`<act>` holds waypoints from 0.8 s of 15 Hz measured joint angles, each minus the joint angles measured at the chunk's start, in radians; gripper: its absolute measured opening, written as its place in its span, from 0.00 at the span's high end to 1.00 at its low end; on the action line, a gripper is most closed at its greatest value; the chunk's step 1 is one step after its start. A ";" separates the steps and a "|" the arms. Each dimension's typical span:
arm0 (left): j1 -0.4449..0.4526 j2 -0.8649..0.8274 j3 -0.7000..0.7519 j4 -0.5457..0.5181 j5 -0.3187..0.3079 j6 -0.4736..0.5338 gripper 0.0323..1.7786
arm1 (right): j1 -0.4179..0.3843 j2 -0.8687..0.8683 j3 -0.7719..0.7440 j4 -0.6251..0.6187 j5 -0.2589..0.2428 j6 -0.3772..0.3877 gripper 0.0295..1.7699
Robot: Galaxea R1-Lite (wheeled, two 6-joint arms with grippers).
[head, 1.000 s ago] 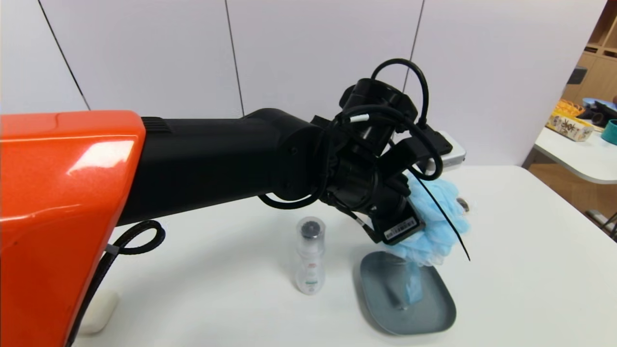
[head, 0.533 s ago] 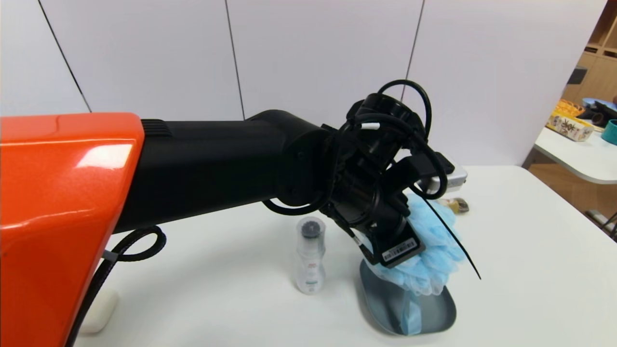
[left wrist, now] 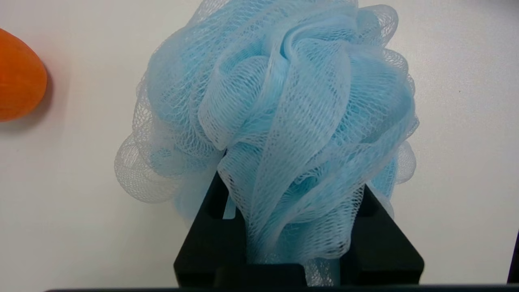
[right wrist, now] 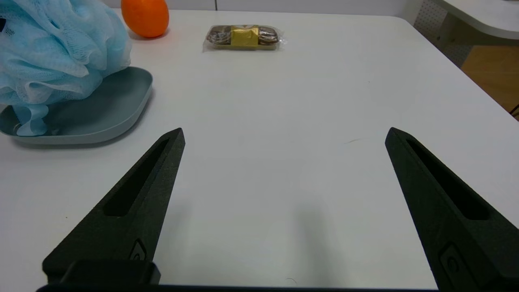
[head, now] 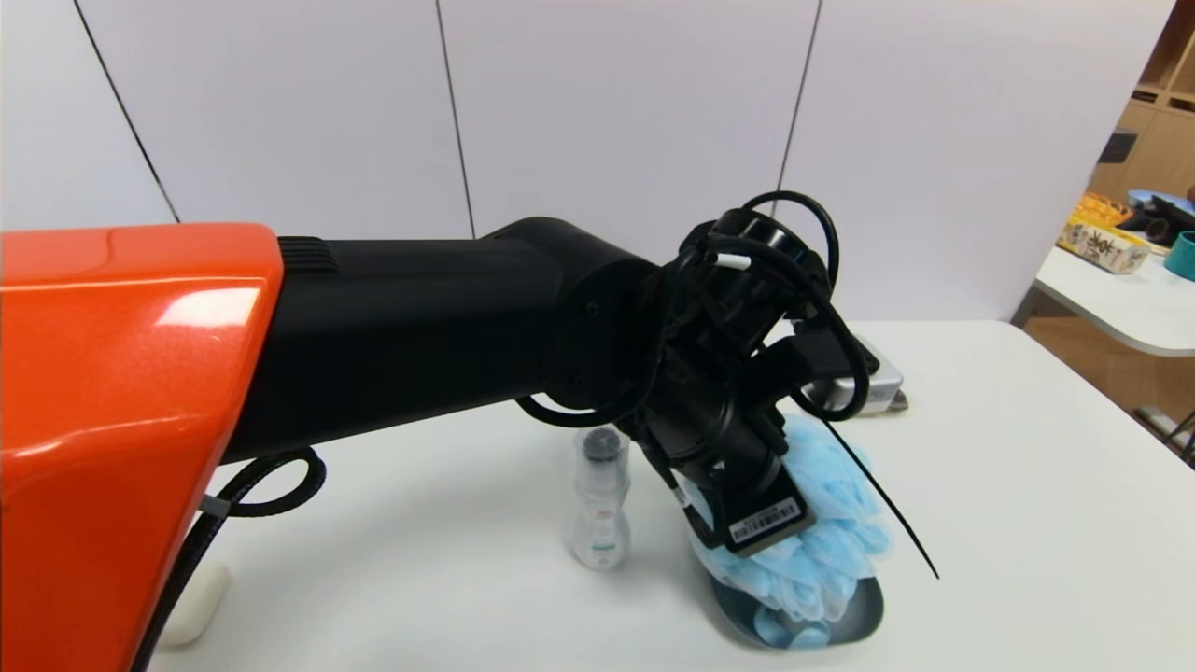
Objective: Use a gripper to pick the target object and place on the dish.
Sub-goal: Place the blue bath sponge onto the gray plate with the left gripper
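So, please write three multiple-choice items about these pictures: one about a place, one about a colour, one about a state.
1. Where is the bath pouf?
A. beside the wrapped snack
B. over the grey-blue dish, its ribbon in the dish
C. on the side table

2. What colour is the round fruit on the table?
A. green
B. yellow
C. orange

3. How is the right gripper?
A. open and empty over bare table
B. shut on the small bottle
C. shut on the fruit

Answers:
1. B: the left gripper holds the pouf, and the right wrist view shows its ribbon lying in the dish.
2. C: it is plainly orange in the right wrist view.
3. A: its two fingers stand far apart with nothing between them; the bottle stands alone.
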 joint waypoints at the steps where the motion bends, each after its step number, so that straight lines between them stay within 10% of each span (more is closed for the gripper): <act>1: -0.003 0.000 0.000 0.002 0.000 -0.001 0.71 | 0.000 0.000 0.000 0.000 0.000 0.000 0.03; 8: -0.013 0.008 0.000 -0.003 -0.033 -0.002 0.71 | 0.000 0.000 0.000 0.000 0.000 0.000 0.03; 12: -0.014 0.012 -0.001 -0.011 -0.032 -0.002 0.47 | 0.000 0.000 0.000 0.000 0.000 0.000 0.03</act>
